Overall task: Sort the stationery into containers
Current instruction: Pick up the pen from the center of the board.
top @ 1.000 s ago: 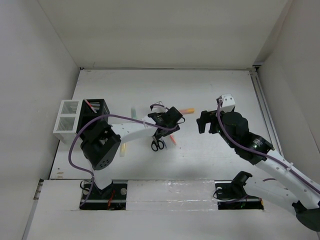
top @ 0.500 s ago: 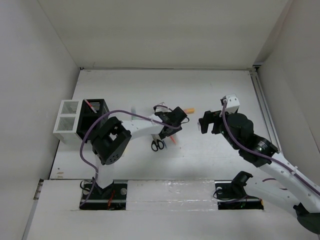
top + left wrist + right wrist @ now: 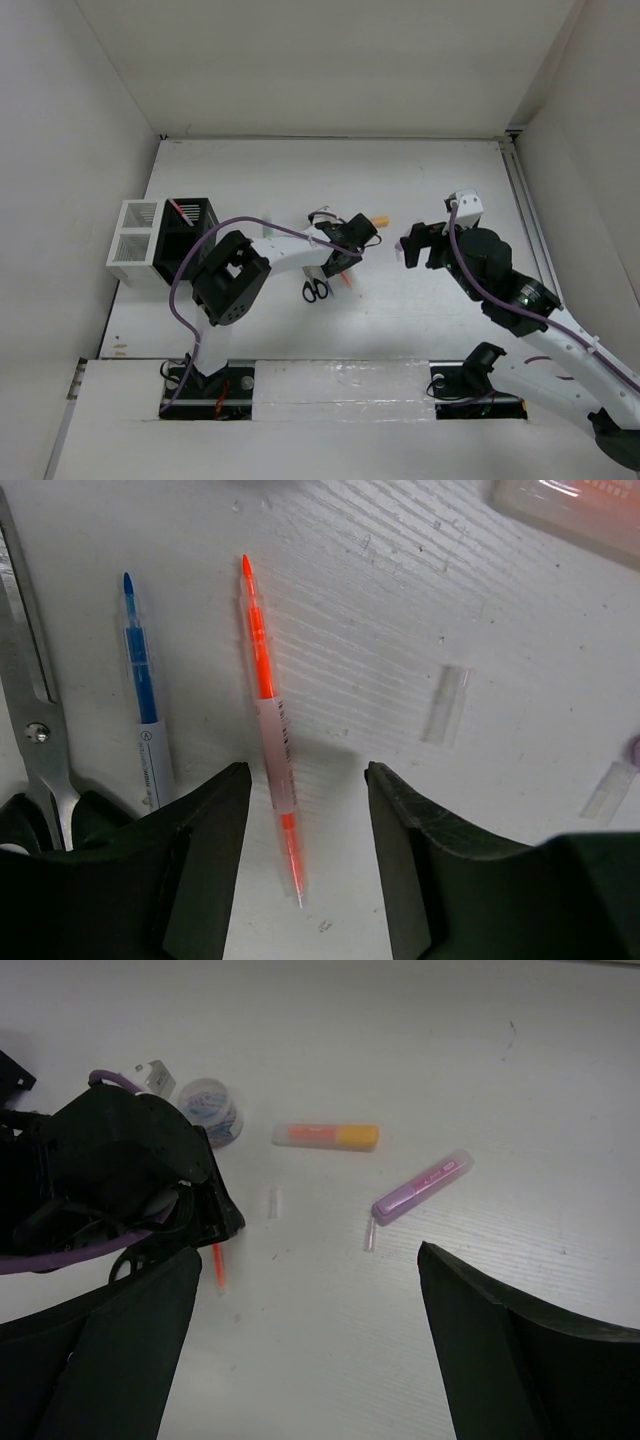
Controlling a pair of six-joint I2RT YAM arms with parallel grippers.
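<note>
A thin orange pen (image 3: 268, 710) lies flat on the table between the fingers of my left gripper (image 3: 303, 780). It is nearer the left finger, and the jaws stand open with a gap on both sides. From above, this gripper (image 3: 340, 266) hangs over the pen (image 3: 345, 281). A blue pen (image 3: 143, 680) and black-handled scissors (image 3: 30, 710) lie just to the left. My right gripper (image 3: 310, 1340) is wide open and holds nothing. Beyond it lie an orange highlighter (image 3: 327, 1136) and a purple highlighter (image 3: 422, 1187). The white container (image 3: 130, 245) and the black container (image 3: 190, 225) stand far left.
A red pen (image 3: 183, 209) sticks out of the black container. Small clear caps (image 3: 443, 705) lie loose on the table near the pens. A small round piece (image 3: 210, 1110) sits behind the left gripper. White walls close in the table on three sides.
The left gripper's jaws have narrowed around the orange pen, and the left arm's elbow has swung right. The right arm has shifted slightly, its gripper still wide open.
</note>
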